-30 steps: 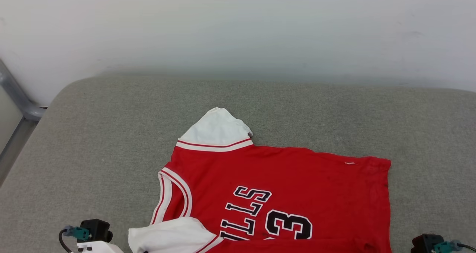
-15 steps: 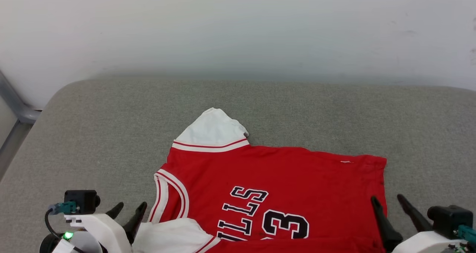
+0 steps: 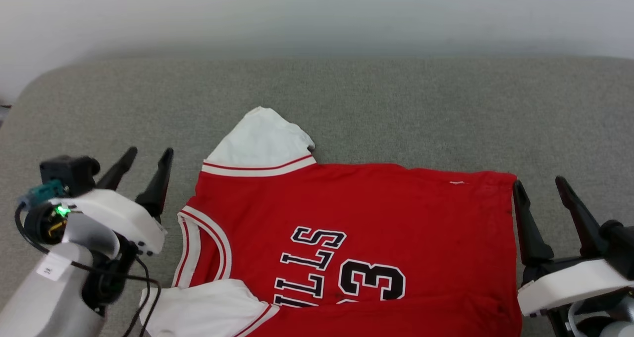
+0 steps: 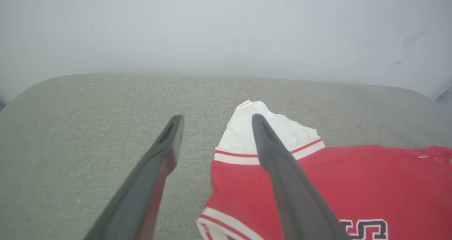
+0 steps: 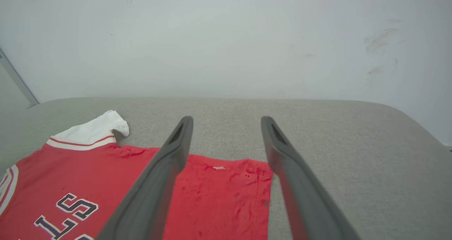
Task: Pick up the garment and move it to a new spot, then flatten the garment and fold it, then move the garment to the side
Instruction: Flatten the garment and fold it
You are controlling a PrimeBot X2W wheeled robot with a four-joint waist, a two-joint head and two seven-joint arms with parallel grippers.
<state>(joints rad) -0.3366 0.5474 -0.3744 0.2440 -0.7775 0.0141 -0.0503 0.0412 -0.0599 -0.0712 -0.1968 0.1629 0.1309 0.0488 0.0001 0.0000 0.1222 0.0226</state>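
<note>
Garment (image 3: 376, 213) lies spread flat between the hands: left hand (image 3: 150, 151) wide, empty, just beside its collar (image 3: 194, 238); right hand (image 3: 539, 181) wide, empty, just beside its hem (image 3: 510, 248).
</note>
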